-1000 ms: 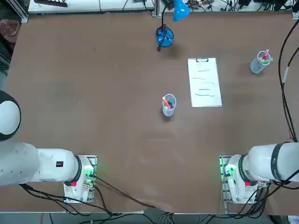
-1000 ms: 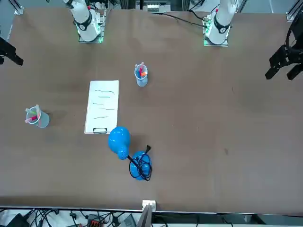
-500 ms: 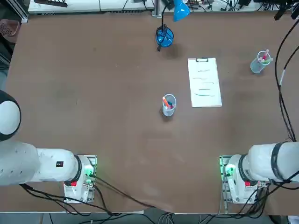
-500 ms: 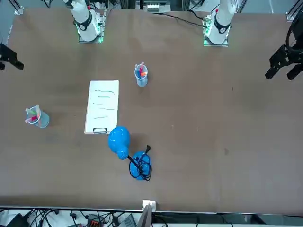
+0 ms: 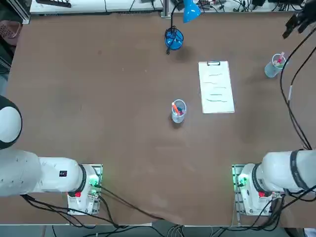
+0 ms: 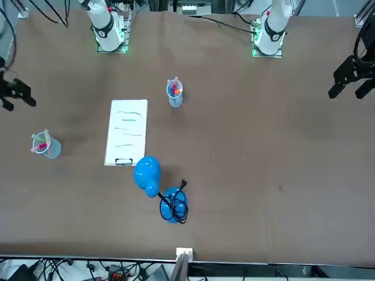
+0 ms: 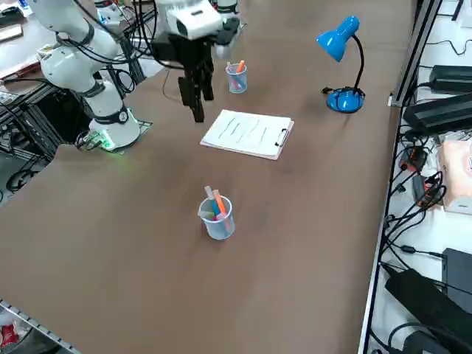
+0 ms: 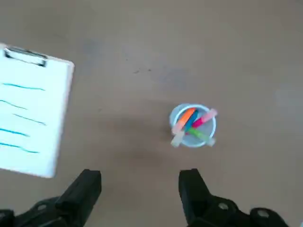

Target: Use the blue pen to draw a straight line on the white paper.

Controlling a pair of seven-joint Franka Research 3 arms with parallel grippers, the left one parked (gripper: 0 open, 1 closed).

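Starting at the middle of the brown bench (image 5: 98, 98), there's a clear plastic cup of coloured pens (image 5: 178, 110) standing alone. Just to its right lies the white paper with its metal clip (image 5: 216, 87), flat, a few teal strokes already across it. Further right, well apart from the sheet, stands a second clear cup holding orange, pink and green pens (image 8: 193, 126). And out by that cup is the right arm's black two-fingered hand (image 8: 139, 178), hanging high above the bench, fingers spread wide, nothing in them.

Where's the slim dark-blue pen (image 8: 191, 119)? From the wrist view, a dark sliver between the orange and pink ones looks like it, though I can't be sure. The step in hand, I reckon, is picking it out. To do it well, centre over the cup, come straight down, and close on the blue shaft alone, high up, without nudging its neighbours or tipping the light cup.
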